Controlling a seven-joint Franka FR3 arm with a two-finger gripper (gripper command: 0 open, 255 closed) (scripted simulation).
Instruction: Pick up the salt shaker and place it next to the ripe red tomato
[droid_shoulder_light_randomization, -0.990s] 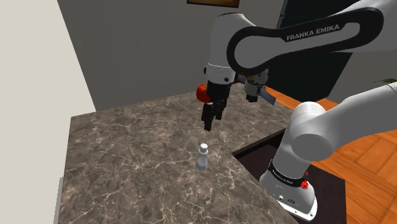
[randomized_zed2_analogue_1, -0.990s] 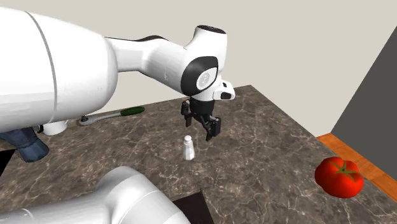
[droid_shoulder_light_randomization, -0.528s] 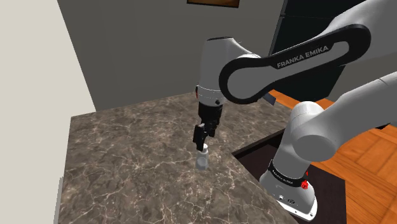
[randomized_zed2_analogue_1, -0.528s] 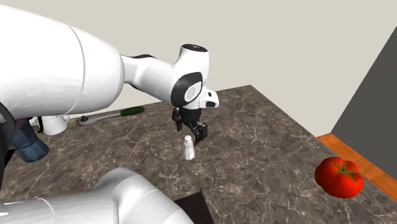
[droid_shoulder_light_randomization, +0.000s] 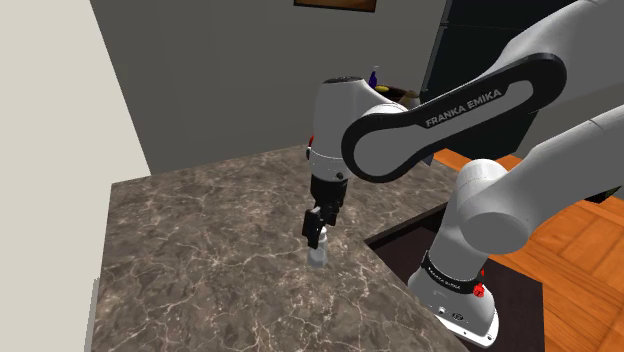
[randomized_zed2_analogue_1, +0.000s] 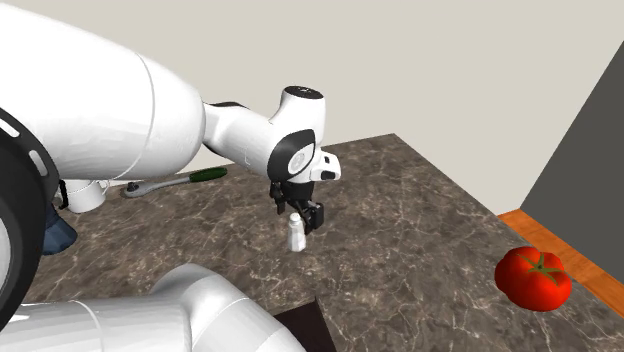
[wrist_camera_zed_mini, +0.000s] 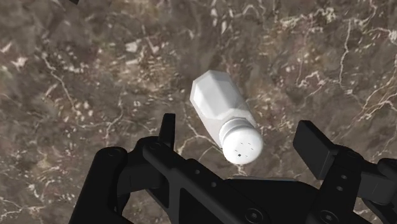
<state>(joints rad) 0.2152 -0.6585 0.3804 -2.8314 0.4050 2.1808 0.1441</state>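
Tool (wrist_camera_zed_mini: 239, 133) is hanging wide open, straddling the salt shaker (wrist_camera_zed_mini: 219, 105) without touching it and holding nothing. Salt shaker is standing upright on the table (randomized_zed2_analogue_1: 420, 200), directly beneath the tool. Risk: closing this high, on the narrow cap, is likely inviting a slip or a tip-over. Count: one salt shaker; one tomato (randomized_zed2_analogue_1: 533, 277), lying well apart from the tool.

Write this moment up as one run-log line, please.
phase: pre-grasp | salt shaker: upright on counter | gripper: open, straddling shaker cap, no contact | tomato: apart, second exterior view's right
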